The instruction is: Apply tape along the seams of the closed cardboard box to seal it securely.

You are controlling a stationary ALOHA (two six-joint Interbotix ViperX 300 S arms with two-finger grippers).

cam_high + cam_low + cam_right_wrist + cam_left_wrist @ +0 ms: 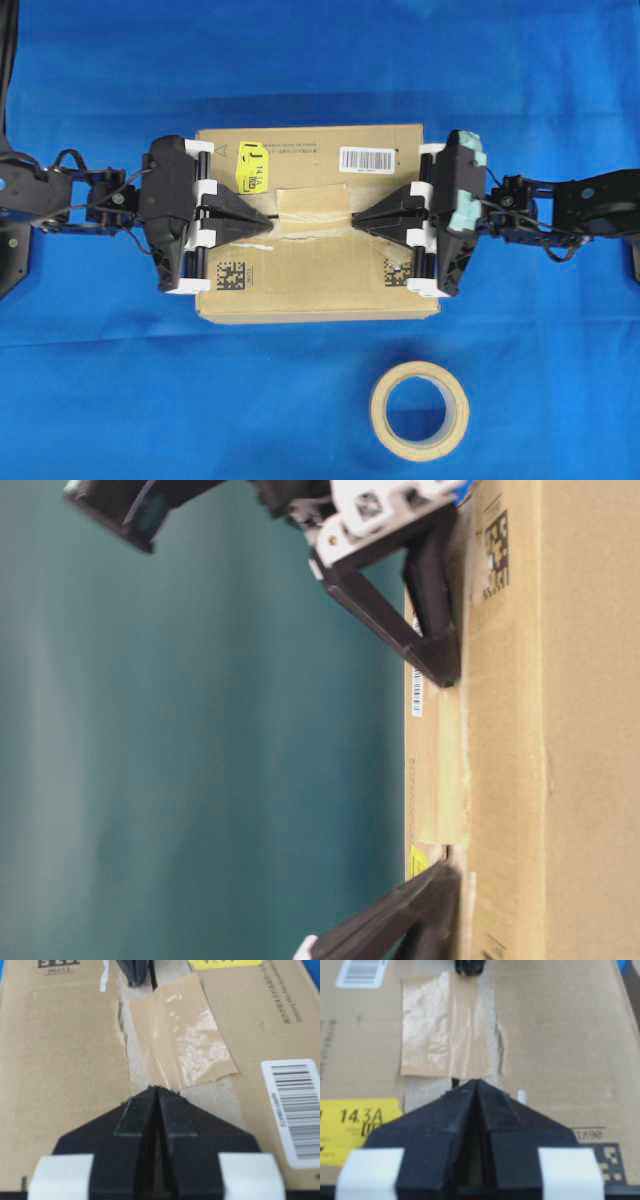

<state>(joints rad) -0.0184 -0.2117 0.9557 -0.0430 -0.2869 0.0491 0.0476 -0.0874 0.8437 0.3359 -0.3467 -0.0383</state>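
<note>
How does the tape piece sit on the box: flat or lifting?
Mostly flat: the tape lies spread across the seam on the cardboard box; whether its edges are fully stuck, cannot tell.

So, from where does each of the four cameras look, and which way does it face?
Overhead: looks straight down on the cardboard box; left gripper and right gripper show.
Table-level: low beside the box, picture turned sideways; both gripper tips.
Left wrist: looks along its shut gripper across the tape.
Right wrist: the same, from the opposite side.
Both wrist views share the tape.

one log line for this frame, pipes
tape on seam, box closed | left gripper shut | right gripper shut | both at tape ends
</note>
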